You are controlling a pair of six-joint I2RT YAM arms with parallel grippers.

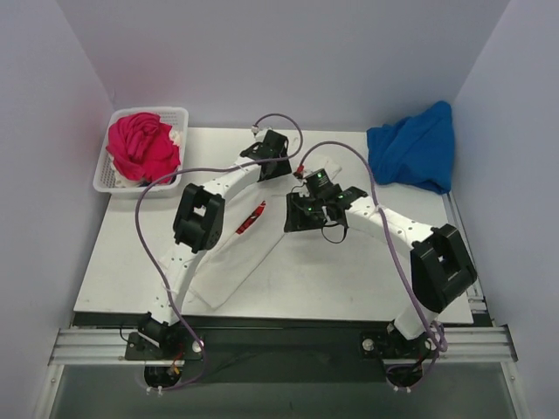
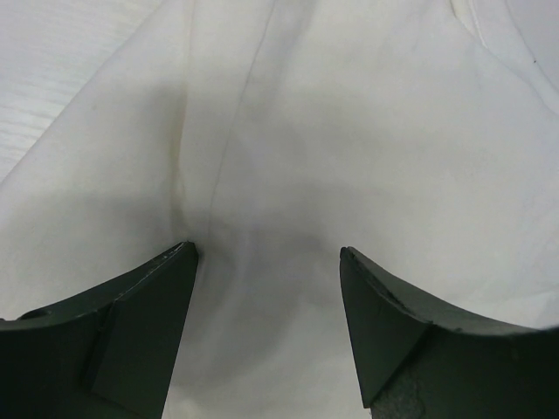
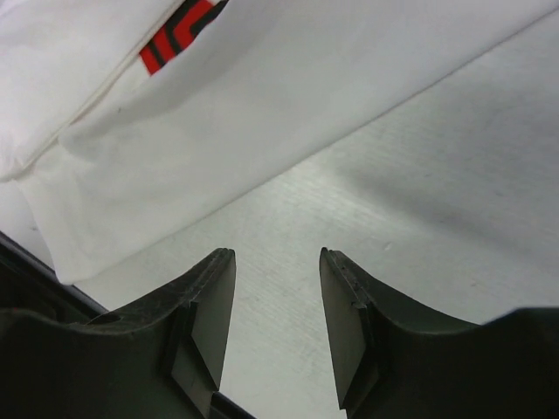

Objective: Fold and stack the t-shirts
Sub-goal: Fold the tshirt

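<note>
White t-shirt (image 1: 240, 253) mid-fold; left claw (image 2: 266, 251) and right claw (image 3: 277, 253) both apart, empty.
Left over cloth, right over bare counter (image 1: 349, 279) beside its edge; advisable: pinch all layers, lift level.

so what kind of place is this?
Probably a robot lab test cell: plain pale enclosure walls, two black-and-white robot arms on an aluminium rail, and a white plastic lattice basket holding a magenta-pink shirt.

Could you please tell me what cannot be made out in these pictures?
- Top view: the left arm covers part of the white t-shirt; its edges fade into the white table.
- Top view: the pink t-shirt hides whatever else the basket holds.
- Right wrist view: the frame's top edge cuts off the red print.
</note>
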